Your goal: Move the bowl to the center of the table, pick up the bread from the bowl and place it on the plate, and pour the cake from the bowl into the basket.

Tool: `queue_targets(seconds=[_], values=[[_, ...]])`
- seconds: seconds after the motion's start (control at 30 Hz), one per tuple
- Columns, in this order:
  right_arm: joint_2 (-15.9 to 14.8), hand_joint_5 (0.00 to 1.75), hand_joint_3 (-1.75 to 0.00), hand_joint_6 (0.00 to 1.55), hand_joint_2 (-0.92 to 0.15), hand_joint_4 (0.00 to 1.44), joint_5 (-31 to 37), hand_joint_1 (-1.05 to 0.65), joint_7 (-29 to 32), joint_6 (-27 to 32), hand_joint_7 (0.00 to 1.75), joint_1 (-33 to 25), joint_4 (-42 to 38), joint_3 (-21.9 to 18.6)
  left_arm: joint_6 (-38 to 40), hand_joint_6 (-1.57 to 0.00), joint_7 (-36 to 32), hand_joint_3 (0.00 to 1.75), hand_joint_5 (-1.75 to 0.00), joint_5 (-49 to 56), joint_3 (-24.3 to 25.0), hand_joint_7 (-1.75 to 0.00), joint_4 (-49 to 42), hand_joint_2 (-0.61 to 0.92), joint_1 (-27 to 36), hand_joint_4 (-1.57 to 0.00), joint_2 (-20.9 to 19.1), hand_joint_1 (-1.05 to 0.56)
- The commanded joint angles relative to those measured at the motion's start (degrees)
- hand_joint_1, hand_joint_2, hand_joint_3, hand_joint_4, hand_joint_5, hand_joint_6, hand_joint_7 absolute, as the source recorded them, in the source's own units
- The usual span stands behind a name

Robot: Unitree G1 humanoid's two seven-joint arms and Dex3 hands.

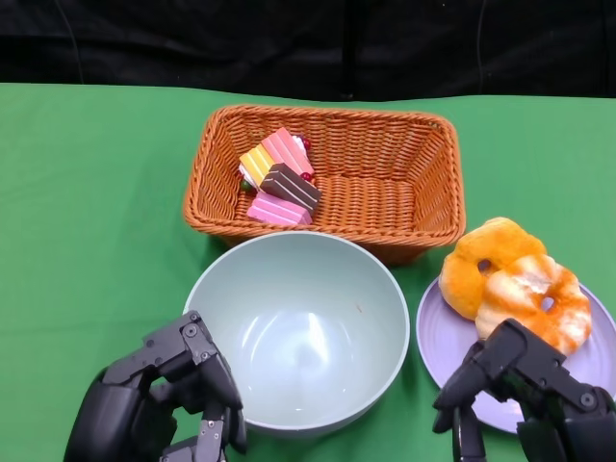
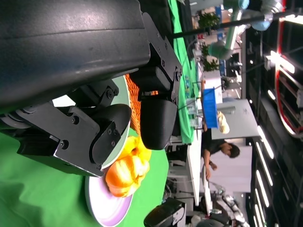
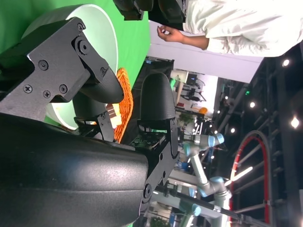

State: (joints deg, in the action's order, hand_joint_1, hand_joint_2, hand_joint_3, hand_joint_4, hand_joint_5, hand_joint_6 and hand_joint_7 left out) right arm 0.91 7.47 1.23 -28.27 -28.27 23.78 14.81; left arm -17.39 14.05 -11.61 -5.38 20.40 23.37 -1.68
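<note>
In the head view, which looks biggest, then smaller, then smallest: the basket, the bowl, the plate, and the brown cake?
Basket and bowl: look alike.
Plate: smaller, though partly hidden.
Brown cake: smallest.

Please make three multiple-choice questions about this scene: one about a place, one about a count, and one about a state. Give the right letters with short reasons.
1. Where are the cake pieces?
A. in the bowl
B. in the basket
C. on the plate

2. How many breads lie on the plate?
A. one
B. two
C. four

3. What is the state of the bowl?
A. empty
B. full of bread
C. upside down

Answers:
1 B: the pieces lie in the basket.
2 B: two ring-shaped breads rest on the purple plate.
3 A: the upright bowl's inside is bare.
</note>
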Motion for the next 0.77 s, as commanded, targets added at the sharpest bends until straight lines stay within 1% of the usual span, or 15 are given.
queue_targets(seconds=[0.03,0.1,0.2,0.27,0.5,0.77], values=[[-0.8,1.75,-1.6,0.63,-0.38,0.81,-0.5,0.05,0.0,-1.9,1.71,-0.4,-0.3,-0.7,-2.8,-0.78,1.4,1.39,-1.75,-0.8,0.8,-1.7,-1.7,0.44,-0.2,-0.97,-0.8,0.07],[-0.9,1.75,-1.61,0.62,-0.37,0.81,-0.6,0.05,-0.1,-2.2,1.73,-0.4,-0.4,-1.0,-3.4,-0.78,1.7,1.44,-1.75,-0.8,1.1,-1.7,-2.1,0.41,-0.1,-0.97,-0.8,0.06],[-0.9,1.75,-1.61,0.61,-0.36,0.81,-0.6,0.06,-0.1,-2.5,1.74,-0.3,-0.6,-1.2,-4.4,-0.78,1.9,1.45,-1.75,-0.6,1.2,-1.7,-2.6,0.4,-0.5,-0.96,-0.8,0.07],[-0.8,1.75,-1.61,0.61,-0.36,0.81,-0.5,0.06,0.0,-2.7,1.75,-0.2,-0.9,-1.3,-5.1,-0.78,1.9,1.46,-1.75,-0.3,1.2,-1.69,-3.0,0.39,-0.8,-0.97,-0.9,0.09],[-0.4,1.75,-1.61,0.61,-0.36,0.8,0.3,0.05,0.3,-2.9,1.75,0.4,-1.8,-1.3,-5.1,-0.79,1.9,1.42,-1.75,-0.8,1.2,-1.66,-3.6,0.39,-1.4,-0.96,-1.0,0.06],[-0.2,1.75,-1.65,0.61,-0.33,0.8,0.5,0.04,0.4,-3.4,1.74,0.6,-2.5,-1.3,-4.6,-0.79,2.2,1.43,-1.75,-1.3,1.3,-1.66,-3.5,0.38,-1.5,-0.95,-1.4,0.03]])
